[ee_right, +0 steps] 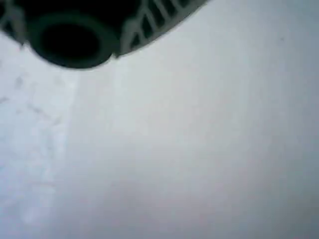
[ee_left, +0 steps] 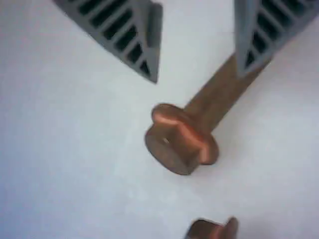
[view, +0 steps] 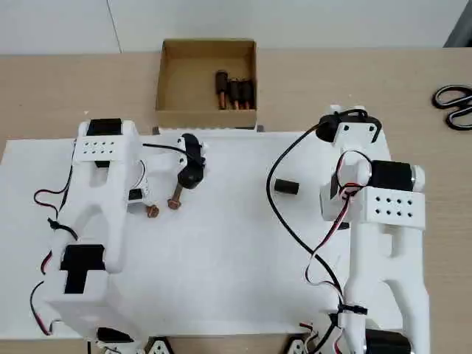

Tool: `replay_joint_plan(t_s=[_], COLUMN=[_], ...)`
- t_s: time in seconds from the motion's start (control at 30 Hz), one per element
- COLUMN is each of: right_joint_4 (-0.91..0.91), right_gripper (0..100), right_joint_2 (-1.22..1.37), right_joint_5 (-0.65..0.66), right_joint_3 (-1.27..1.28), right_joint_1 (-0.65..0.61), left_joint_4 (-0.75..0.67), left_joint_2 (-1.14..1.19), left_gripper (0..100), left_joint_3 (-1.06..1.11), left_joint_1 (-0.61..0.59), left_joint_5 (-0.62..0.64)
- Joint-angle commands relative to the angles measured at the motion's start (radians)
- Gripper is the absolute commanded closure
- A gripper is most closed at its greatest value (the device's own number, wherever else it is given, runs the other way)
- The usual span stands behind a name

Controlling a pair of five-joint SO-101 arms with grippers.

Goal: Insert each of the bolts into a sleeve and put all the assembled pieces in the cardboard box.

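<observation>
Work is partly done: the cardboard box (view: 168,81) on the far side holds three finished pieces (view: 234,92). The left jaws are apart above a copper bolt (ee_left: 182,139) lying on the white mat (view: 221,258), ready to pinch it. Another bolt (ee_left: 212,230) waits just beside. The right jaws look clamped on a black sleeve (view: 286,186), probably so a bolt can go in. I can read no writing anywhere.

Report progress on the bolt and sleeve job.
Done: three assembled pieces lie in the cardboard box. In hand: the left end effector is open above a bolt. Left: that bolt, a second bolt on the mat, and an empty sleeve.
</observation>
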Motion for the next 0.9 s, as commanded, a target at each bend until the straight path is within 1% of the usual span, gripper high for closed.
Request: replay_joint_plan(t_s=[0.0, 0.17, 0.3, 0.5, 0.57, 0.87], right_joint_4=[-0.008, -0.01, -0.01, -0.008, -0.008, -0.008], right_gripper=[99.5, 99.5, 99.5, 99.5, 99.5, 99.5], right_joint_2=[-0.028, -0.028, -0.028, -0.028, -0.028, -0.028], right_joint_5=[0.011, 0.009, 0.009, 0.009, 0.009, 0.009], right_joint_3=[-0.005, -0.005, -0.005, -0.005, -0.005, -0.005], right_joint_1=[0.005, 0.005, 0.007, 0.007, 0.007, 0.007], left_joint_4=[0.02, 0.02, 0.011, -0.081, -0.092, -0.092], left_joint_2=[-0.003, 0.008, 0.084, 0.147, 0.155, 0.213], left_gripper=[90, 90, 90, 90, 90, 90], left_joint_3=[-0.035, -0.033, -0.041, -0.041, -0.041, -0.041], left_joint_1=[0.002, 0.0, -0.008, -0.012, -0.012, -0.012], left_joint_5=[-0.262, -0.272, -0.275, -0.275, -0.275, -0.275])
